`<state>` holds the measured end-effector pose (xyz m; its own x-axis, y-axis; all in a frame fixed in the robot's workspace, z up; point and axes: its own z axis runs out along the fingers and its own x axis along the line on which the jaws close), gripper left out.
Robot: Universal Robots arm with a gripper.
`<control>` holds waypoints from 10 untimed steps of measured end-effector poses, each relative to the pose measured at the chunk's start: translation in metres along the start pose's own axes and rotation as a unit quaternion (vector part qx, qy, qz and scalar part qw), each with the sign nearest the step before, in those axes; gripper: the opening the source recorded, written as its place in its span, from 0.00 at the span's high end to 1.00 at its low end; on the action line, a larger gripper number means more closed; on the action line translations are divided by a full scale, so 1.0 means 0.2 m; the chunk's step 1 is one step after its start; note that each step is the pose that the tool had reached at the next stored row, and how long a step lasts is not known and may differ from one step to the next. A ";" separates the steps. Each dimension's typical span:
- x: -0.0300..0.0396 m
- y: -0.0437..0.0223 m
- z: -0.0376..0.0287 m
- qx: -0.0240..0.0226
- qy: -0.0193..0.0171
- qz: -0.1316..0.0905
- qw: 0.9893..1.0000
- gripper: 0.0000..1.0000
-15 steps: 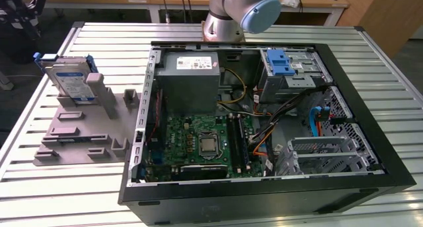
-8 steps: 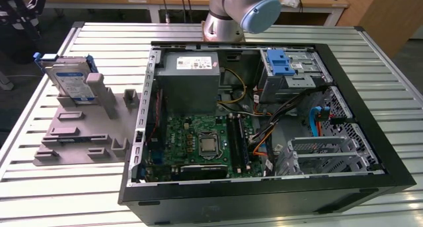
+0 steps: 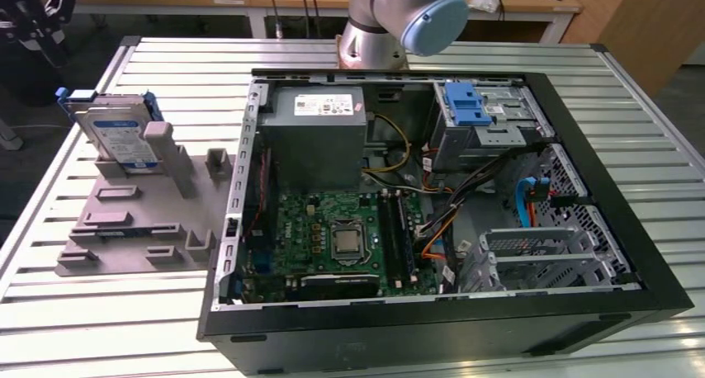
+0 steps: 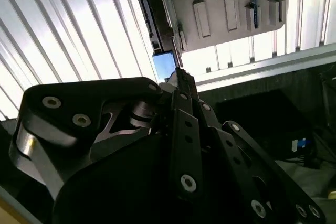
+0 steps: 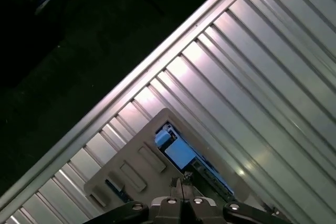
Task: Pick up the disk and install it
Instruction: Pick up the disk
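Exterior view shows the flat silver disk [image 3: 119,137] with blue bracket upright in a grey holder [image 3: 121,229] on the slatted table [image 3: 165,64], beside the open black computer case [image 3: 441,328], while the first wrist view shows the black pincer [image 5: 178,185] above it, tips together and empty.

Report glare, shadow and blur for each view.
Exterior view: even light, the disk sharp, mild sheen on the table slats. Second wrist view: slats blown out white, the gripper dark against them. First wrist view: streaky glare on slats, dark beyond the table edge.
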<state>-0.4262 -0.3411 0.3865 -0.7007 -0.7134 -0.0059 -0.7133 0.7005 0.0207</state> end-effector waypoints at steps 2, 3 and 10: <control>0.000 0.000 0.001 0.000 0.000 -0.019 1.000 0.89; 0.000 0.000 0.001 0.000 0.001 -0.028 1.000 0.89; 0.000 0.000 0.005 -0.001 0.002 -0.091 0.996 0.89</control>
<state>-0.4261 -0.3411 0.3855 -0.5595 -0.8288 -0.0059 -0.8287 0.5593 0.0207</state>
